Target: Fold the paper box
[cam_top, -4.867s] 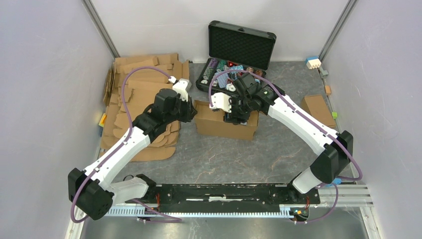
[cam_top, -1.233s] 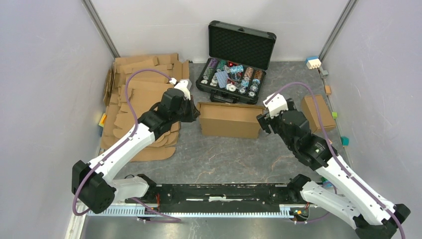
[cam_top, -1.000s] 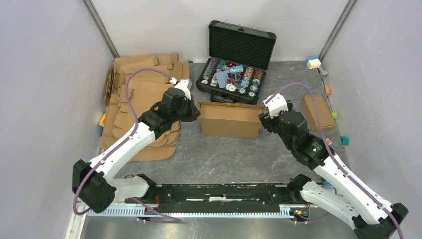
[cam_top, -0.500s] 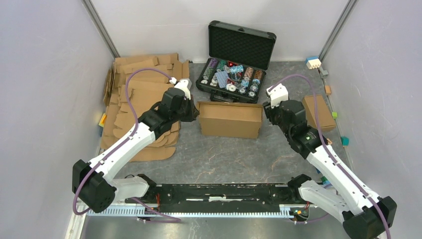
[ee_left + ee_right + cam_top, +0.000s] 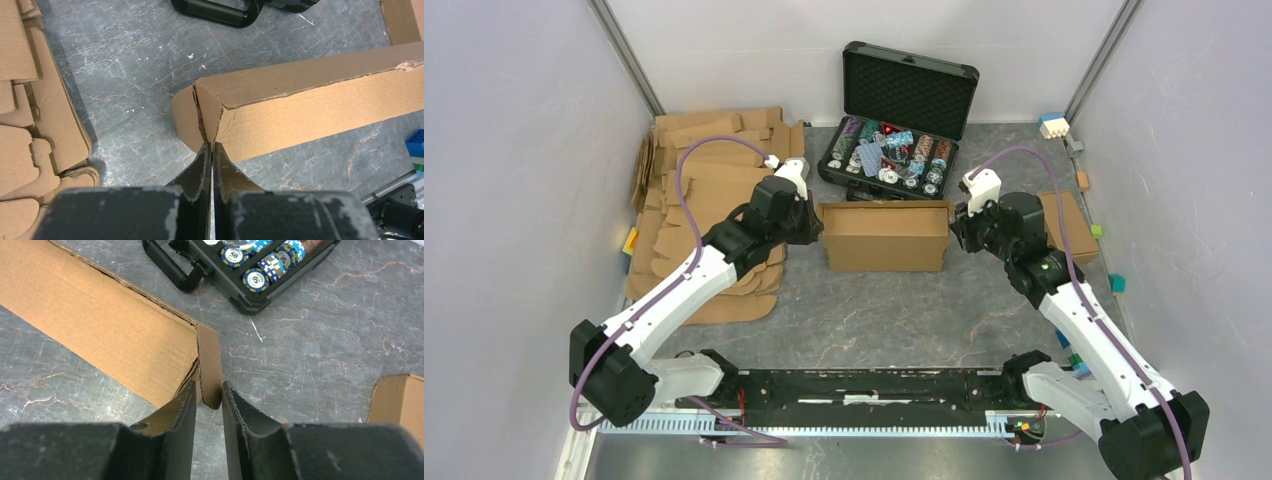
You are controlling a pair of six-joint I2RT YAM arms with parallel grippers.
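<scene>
while pinched by left fingers (image 5: 201, 167), paper box (image 5: 310, 107)

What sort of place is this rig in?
Likely an enclosed lab test cell: plain panel walls on three sides, left arm and right arm bolted to one rail, plus a stack of flat cardboard blanks and an open poker-chip case as props.

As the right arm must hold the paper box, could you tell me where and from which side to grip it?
Probably the upright end flap at the right end of the paper box, approached from the right, along the box's length. It juts out as one thin edge that should fit between the jaws of the right end effector; the long walls look too broad.
</scene>
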